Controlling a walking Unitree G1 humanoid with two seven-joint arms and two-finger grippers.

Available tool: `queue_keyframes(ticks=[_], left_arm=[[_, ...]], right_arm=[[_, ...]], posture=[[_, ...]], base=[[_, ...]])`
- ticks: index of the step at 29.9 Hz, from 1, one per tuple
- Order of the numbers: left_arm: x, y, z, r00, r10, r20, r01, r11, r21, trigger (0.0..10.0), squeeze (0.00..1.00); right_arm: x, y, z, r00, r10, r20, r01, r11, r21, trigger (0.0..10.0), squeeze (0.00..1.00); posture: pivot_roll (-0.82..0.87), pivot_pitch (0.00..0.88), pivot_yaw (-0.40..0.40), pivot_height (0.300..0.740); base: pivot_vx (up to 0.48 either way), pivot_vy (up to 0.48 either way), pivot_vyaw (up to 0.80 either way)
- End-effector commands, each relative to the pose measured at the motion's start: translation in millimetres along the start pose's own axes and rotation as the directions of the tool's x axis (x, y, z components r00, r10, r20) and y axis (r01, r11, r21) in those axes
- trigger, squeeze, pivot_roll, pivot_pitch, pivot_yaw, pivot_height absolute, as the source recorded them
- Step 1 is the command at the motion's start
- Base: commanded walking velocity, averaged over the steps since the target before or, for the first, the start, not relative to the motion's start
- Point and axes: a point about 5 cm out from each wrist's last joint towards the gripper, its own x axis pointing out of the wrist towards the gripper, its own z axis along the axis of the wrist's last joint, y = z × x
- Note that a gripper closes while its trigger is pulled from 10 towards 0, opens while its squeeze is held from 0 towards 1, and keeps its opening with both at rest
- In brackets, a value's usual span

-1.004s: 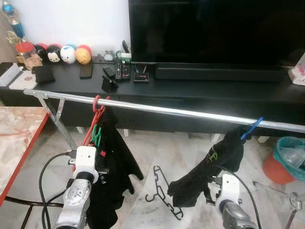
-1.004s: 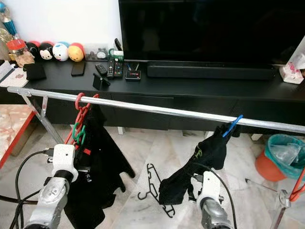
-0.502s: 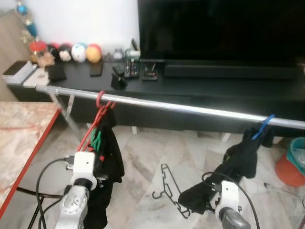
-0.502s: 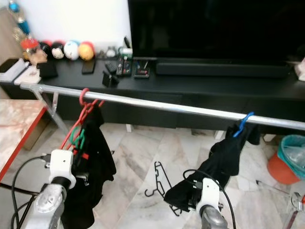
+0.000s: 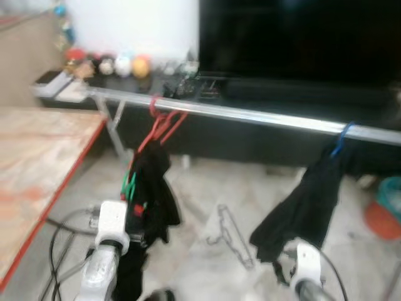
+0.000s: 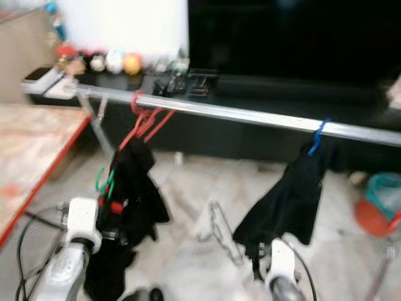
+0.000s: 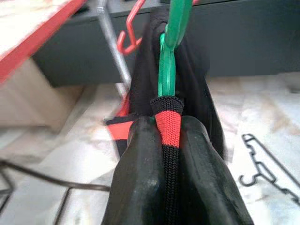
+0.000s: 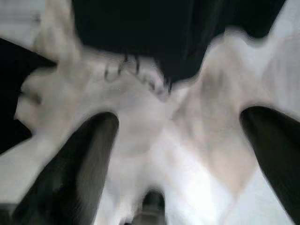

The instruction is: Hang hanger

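My left gripper (image 7: 168,125) is shut on a black-and-red strap of a black garment (image 5: 150,188) carried by a green hanger (image 7: 169,51), low at the left. That bundle hangs below red hangers (image 5: 160,122) hooked on the silver rail (image 5: 250,115). Further right, a blue hanger (image 5: 341,139) on the rail carries another black garment (image 5: 307,207). My right gripper (image 8: 183,140) is open just under that garment, its fingers (image 8: 84,159) wide apart over the floor. A black wire hanger (image 5: 232,235) lies on the marble floor between the arms.
A table with a red edge (image 5: 37,169) stands at the left. Behind the rail runs a black TV console (image 5: 282,94) with small items and a dark TV. A teal bin (image 5: 390,191) sits at the far right. Cables (image 5: 59,229) trail on the floor.
The whole picture has shifted and blurred, so the camera has moved; the table fills more of the left. My left gripper still holds the garment. The hangers stay on the rail.
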Motion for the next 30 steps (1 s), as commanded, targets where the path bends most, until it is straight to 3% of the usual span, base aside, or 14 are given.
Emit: queue_keyframes(ticks=[1, 15, 30], left_arm=[[8.4, 4.6, 16.5, 0.998, 0.011, 0.06, -0.012, 1.0, 0.016, 10.0, 0.0], [12.0, 1.5, 24.5, 0.997, -0.002, 0.075, 0.0, 1.0, 0.023, 10.0, 0.0], [3.0, 1.4, 22.9, 0.998, 0.005, 0.06, -0.006, 1.0, 0.017, 10.0, 0.0]], right_arm=[[-0.4, 3.2, -1.9, 1.0, -0.002, 0.006, 0.002, 1.0, 0.011, 10.0, 0.0], [0.2, 2.7, 3.0, 0.999, -0.009, 0.031, 0.008, 0.999, 0.033, 10.0, 0.0], [-0.3, -1.9, 1.7, 1.0, -0.009, 0.021, 0.008, 1.0, 0.02, 10.0, 0.0]], posture=[[0.01, 0.0, 0.02, 0.736], [0.01, 0.0, 0.019, 0.736], [0.01, 0.0, 0.015, 0.736]], base=[[-0.3, 0.0, 0.0], [-0.3, 0.0, 0.0], [-0.306, 0.0, 0.0]])
